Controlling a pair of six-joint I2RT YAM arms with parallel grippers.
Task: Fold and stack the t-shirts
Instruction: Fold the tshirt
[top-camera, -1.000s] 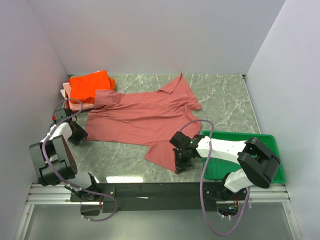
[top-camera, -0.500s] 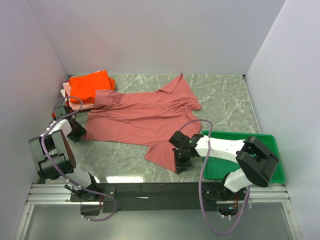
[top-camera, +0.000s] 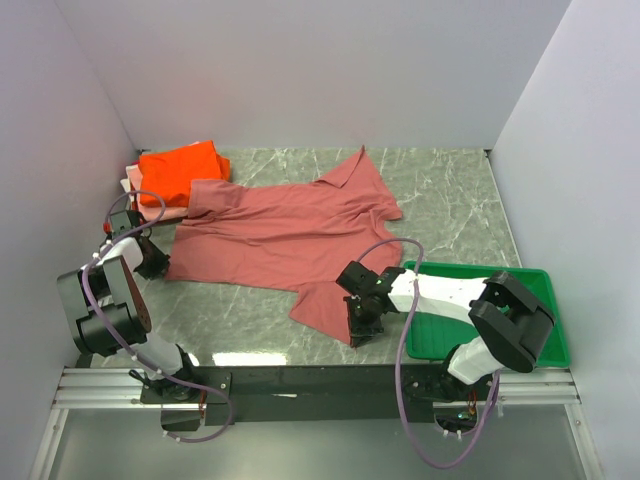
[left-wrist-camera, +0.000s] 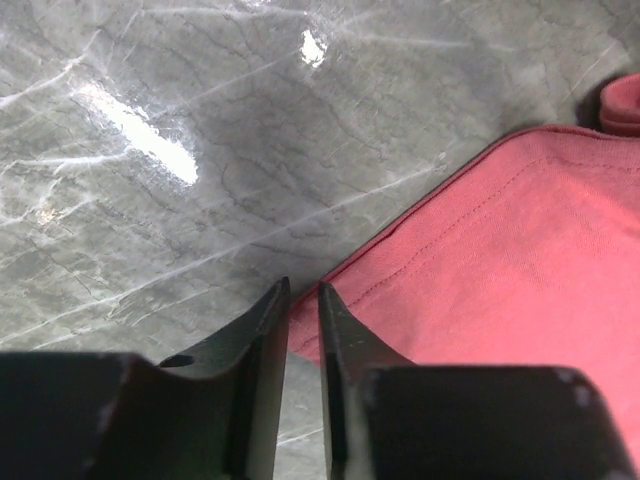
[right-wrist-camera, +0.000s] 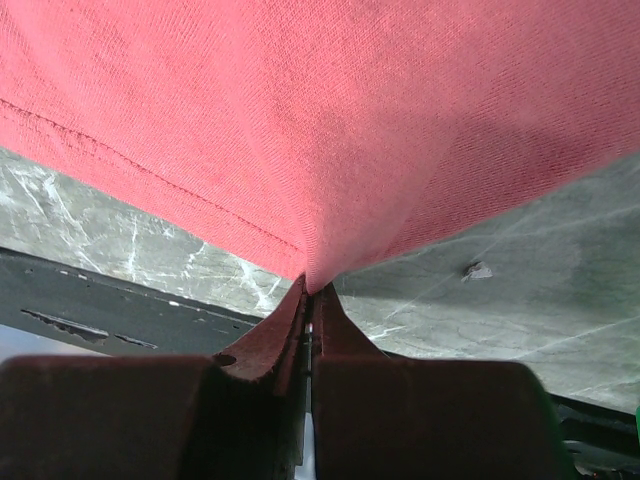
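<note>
On the left of the desk (top-camera: 450, 200), your left jaws have just narrowed at a corner of the spread red shirt (top-camera: 280, 235); gripped or not, I can't tell. Right jaws pinch its near hem: fold nearly ready.

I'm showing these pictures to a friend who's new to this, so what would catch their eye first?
The big salmon-red t-shirt sprawls across the middle of the grey marble table, its near corner pinched in the right gripper. Next comes the bright orange t-shirt folded in the far left corner, then the green tray at the near right.
</note>
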